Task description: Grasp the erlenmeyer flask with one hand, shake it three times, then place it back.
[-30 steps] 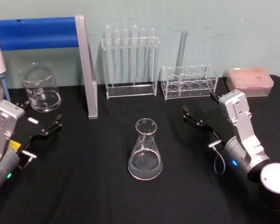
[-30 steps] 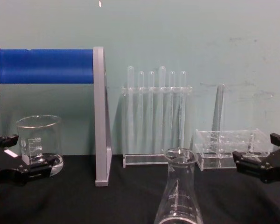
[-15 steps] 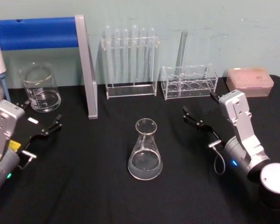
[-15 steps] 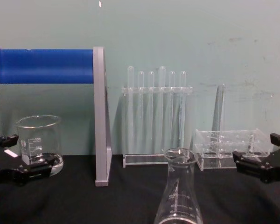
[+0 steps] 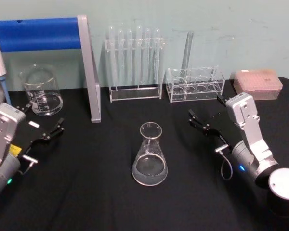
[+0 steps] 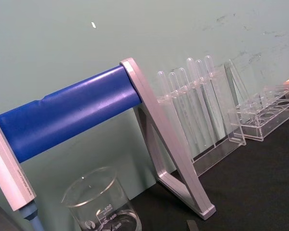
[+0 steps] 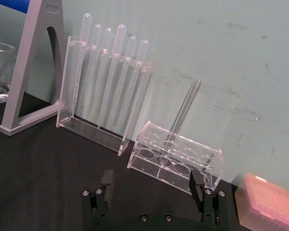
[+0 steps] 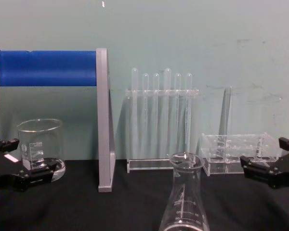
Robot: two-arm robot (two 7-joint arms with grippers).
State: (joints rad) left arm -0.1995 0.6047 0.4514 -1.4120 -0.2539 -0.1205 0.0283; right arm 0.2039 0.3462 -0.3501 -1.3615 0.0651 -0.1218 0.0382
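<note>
A clear glass conical erlenmeyer flask (image 5: pixel 150 156) stands upright, untouched, mid-way across a black surface (image 5: pixel 86 192), between two parked robot arms.

Left to right: the left black end effector (image 5: pixel 42 126), fingers apart, near a squat glass beaker (image 5: pixel 41 91); the flask, likely light, rigid, slippery and breakable, best held around its narrow neck; the right black end effector (image 5: pixel 204 115), fingers apart.

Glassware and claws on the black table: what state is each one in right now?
erlenmeyer flask: upright, free, untouched.
beaker: upright, at the back left.
tall rack: six test tubes standing in it.
low rack: one tube leaning in it.
left claw: open, holding nothing.
right claw: open, holding nothing.
</note>
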